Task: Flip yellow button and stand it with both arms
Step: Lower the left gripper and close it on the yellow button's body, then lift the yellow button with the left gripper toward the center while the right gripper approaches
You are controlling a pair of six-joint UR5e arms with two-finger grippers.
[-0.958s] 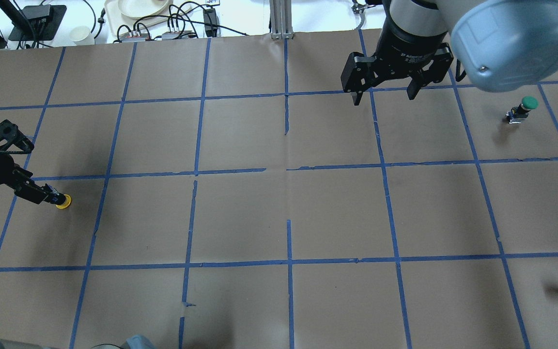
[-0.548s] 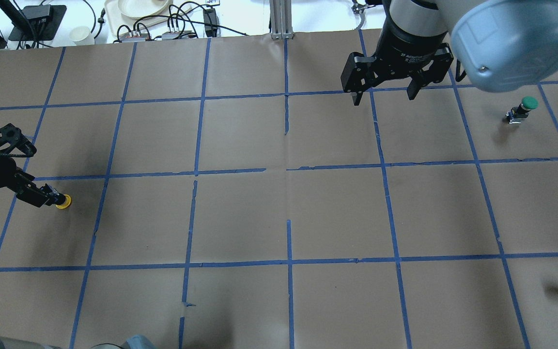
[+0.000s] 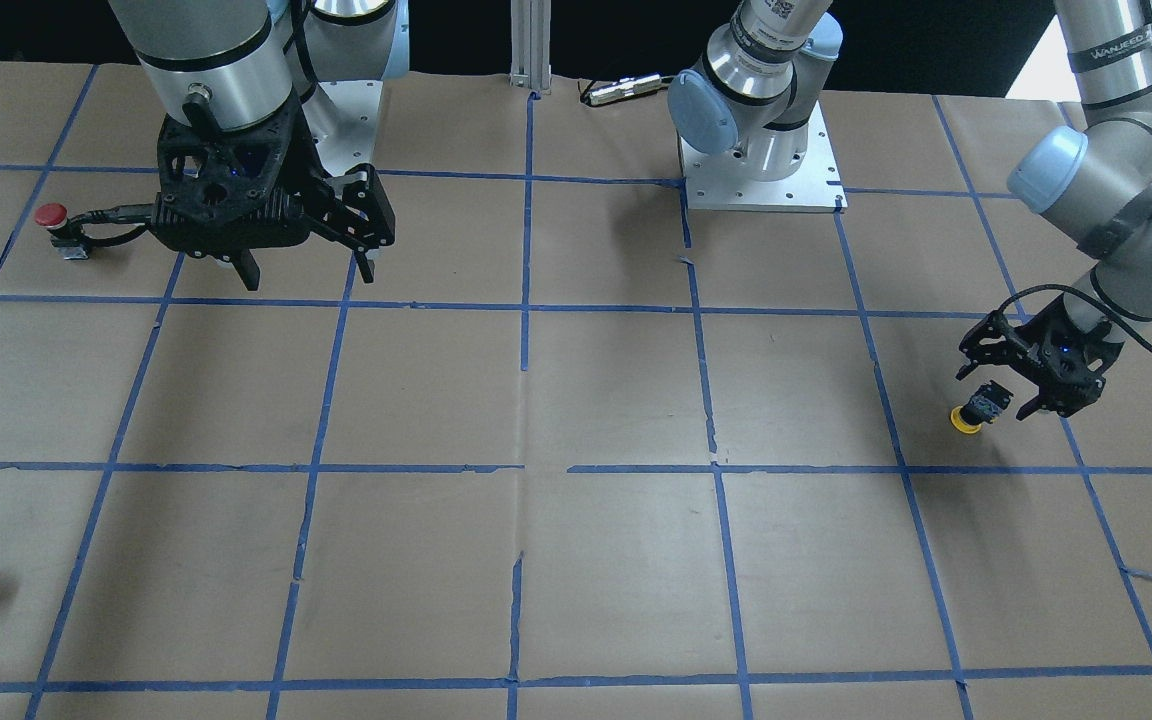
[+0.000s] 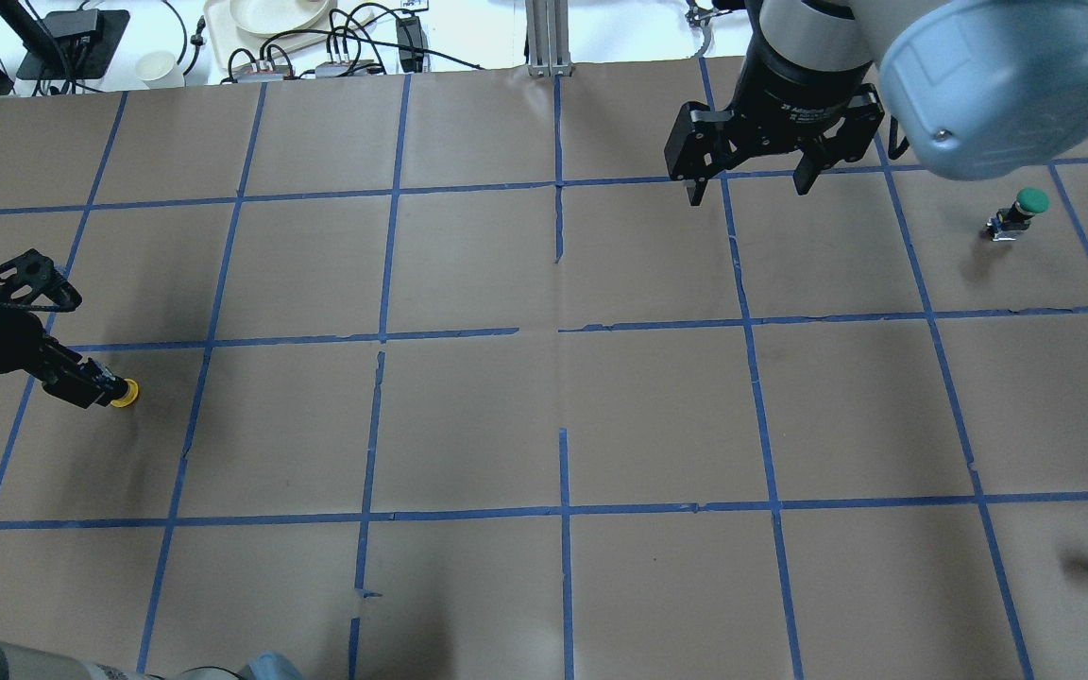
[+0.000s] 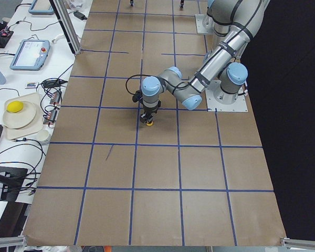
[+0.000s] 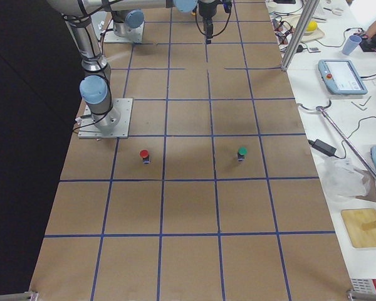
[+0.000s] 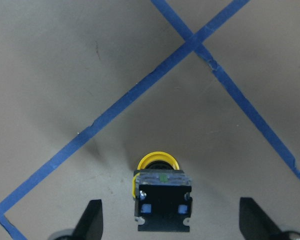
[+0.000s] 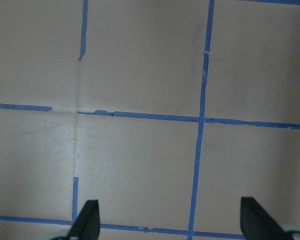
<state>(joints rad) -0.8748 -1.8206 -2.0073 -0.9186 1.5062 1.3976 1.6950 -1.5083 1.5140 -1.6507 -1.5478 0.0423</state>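
While the yellow button [image 3: 974, 411] sits cap-down between the left tool's [image 7: 172, 222] wide-apart jaws, the right tool [image 4: 749, 192] hangs far off, apart too; the flip is not done yet.

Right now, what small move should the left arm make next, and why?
Probably close the left gripper: its fingers are open on either side of the yellow button, with gaps, so nothing holds it yet.

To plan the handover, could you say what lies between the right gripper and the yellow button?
Only bare, tape-gridded brown paper separates the right gripper and yellow button, per the overhead view.
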